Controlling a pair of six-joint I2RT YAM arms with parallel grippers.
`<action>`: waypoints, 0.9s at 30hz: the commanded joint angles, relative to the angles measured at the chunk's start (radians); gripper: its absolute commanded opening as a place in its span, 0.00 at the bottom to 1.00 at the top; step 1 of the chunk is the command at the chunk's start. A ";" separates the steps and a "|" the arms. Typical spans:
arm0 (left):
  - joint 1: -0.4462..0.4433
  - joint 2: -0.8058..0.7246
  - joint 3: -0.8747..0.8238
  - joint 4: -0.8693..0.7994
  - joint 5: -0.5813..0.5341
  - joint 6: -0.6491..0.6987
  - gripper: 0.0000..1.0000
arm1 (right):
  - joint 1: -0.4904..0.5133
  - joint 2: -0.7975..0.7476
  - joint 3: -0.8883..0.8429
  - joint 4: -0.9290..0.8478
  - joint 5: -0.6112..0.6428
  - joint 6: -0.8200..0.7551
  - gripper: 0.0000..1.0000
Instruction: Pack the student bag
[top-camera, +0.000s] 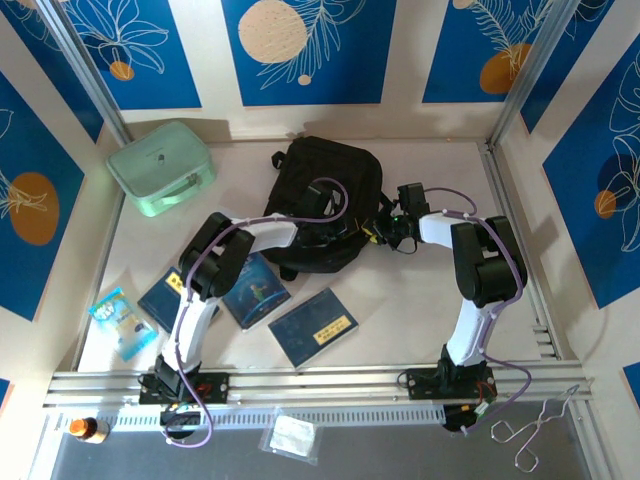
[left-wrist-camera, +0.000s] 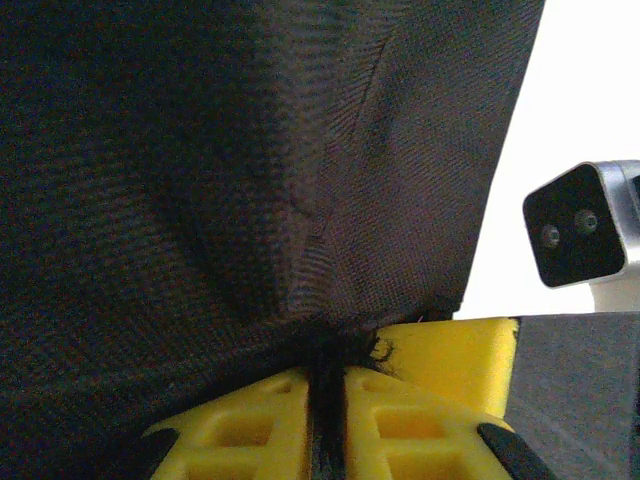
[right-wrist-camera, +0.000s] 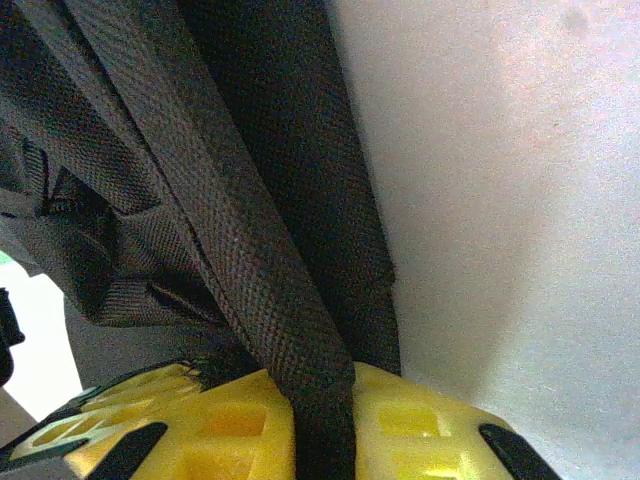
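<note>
Left gripper (left-wrist-camera: 325, 400): yellow jaws were pressed together on a pinch of the student bag (left-wrist-camera: 200, 150), whose black cloth gathered into a crease rising from the fingertips.
Right gripper (right-wrist-camera: 325, 425): jaws were clamped on a black webbing strap (right-wrist-camera: 230, 240) of the bag, which ran up and leftward away from them.
Reason for the hold: it looked like a two-handed grip — both arms taking the same side, probably to spread or steady the bag for packing.
Bag position: it lay on the table (top-camera: 430, 290) beneath the left gripper and to the left of the right one, with its bulk just beyond them.
Bag appearance: soft, slumped, matte black weave with loose straps; whether a zip stood open could not be told.
Waiting items: dark-blue books (top-camera: 313, 327) lay behind the grippers toward the arm bases, apparently not yet packed.
Bystander: a mint-green case (top-camera: 160, 167) sat well off to the left gripper's left, apart from the bag.
</note>
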 joint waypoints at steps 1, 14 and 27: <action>-0.007 0.023 0.045 0.053 0.024 -0.012 0.14 | 0.001 0.011 -0.024 0.001 -0.048 0.019 0.17; -0.006 -0.088 -0.024 0.038 -0.010 0.081 0.00 | -0.048 -0.106 -0.068 0.018 -0.041 -0.026 0.28; -0.004 -0.254 -0.144 0.049 -0.007 0.276 0.00 | -0.061 -0.168 -0.079 0.022 -0.131 -0.145 0.46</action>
